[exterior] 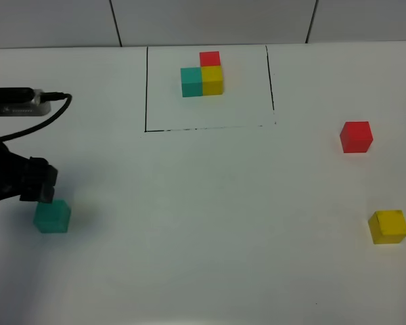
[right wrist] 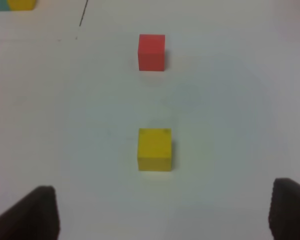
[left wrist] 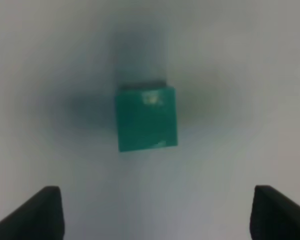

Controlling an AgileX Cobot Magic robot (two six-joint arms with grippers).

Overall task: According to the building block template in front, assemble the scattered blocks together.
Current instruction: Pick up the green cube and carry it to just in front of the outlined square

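Note:
The building block template (exterior: 202, 74) is a teal, yellow and red L of cubes inside a thin black rectangle at the back middle. Of the scattered blocks, the teal cube (exterior: 52, 217) sits at the left. My left gripper (exterior: 46, 191) hovers just beside and above it. In the left wrist view the teal cube (left wrist: 146, 118) lies ahead of the open left gripper (left wrist: 157, 217), not between its fingers. The red cube (exterior: 356, 137) and yellow cube (exterior: 388, 227) sit at the right. In the right wrist view my open right gripper (right wrist: 162, 215) faces the yellow cube (right wrist: 154, 149), with the red cube (right wrist: 151, 52) beyond.
The left arm's black cable (exterior: 34, 122) loops over the table's left side. The black frame line (exterior: 146, 88) marks off the template area. A corner of the template (right wrist: 12, 5) shows in the right wrist view. The right arm is out of the exterior view.

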